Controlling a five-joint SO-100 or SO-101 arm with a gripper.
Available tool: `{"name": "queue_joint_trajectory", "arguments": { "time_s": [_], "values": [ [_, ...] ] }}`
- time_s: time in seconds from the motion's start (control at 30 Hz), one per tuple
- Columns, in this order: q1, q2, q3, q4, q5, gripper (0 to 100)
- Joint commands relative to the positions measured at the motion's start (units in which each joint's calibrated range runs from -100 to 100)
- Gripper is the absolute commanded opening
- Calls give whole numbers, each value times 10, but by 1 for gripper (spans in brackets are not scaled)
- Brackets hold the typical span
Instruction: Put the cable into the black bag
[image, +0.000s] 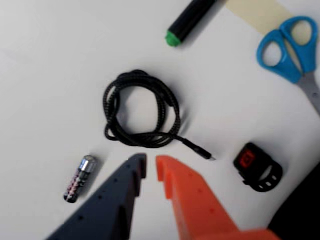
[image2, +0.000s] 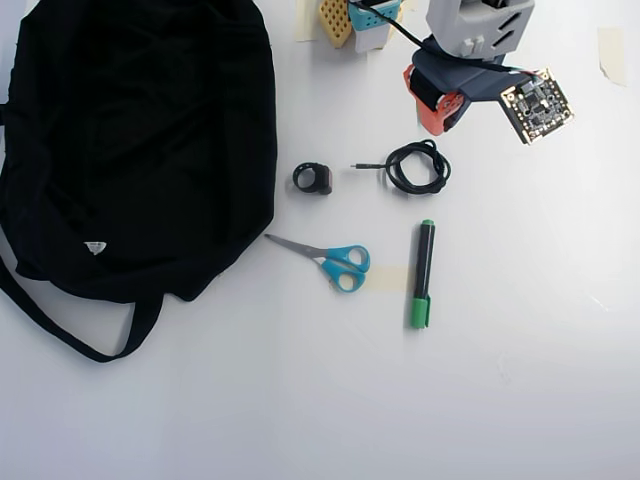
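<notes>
The cable (image: 165, 107) lies flat on the white table as a small coil of black braided cord, its slim plug end (image: 202, 152) pointing right in the wrist view. My gripper (image: 151, 161) hovers just short of the coil's near side, one jaw dark blue and one orange. A narrow gap of table shows between the tips and nothing is in them. In the overhead view the cable (image2: 391, 170) sits below the gripper (image2: 440, 110). The black bag (image2: 140, 130) fills the left side, well away from the cable; its strap (image2: 60, 330) trails below.
A black ring-shaped clip (image2: 312, 178) lies between cable and bag. Blue-handled scissors (image2: 340, 262) and a green-capped marker (image2: 423, 275) lie below the cable in the overhead view. A small battery (image: 80, 178) rests left of the jaws. Tape patches (image: 255, 12) mark the table.
</notes>
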Motion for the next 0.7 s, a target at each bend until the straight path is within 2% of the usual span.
{"name": "queue_joint_trajectory", "arguments": {
  "time_s": [0.0, 0.23, 0.67],
  "values": [
    [-13, -4, 10, 9, -14, 2],
    [-30, -4, 56, -34, -37, 3],
    [-23, 16, 186, -170, -38, 2]
  ]
}}
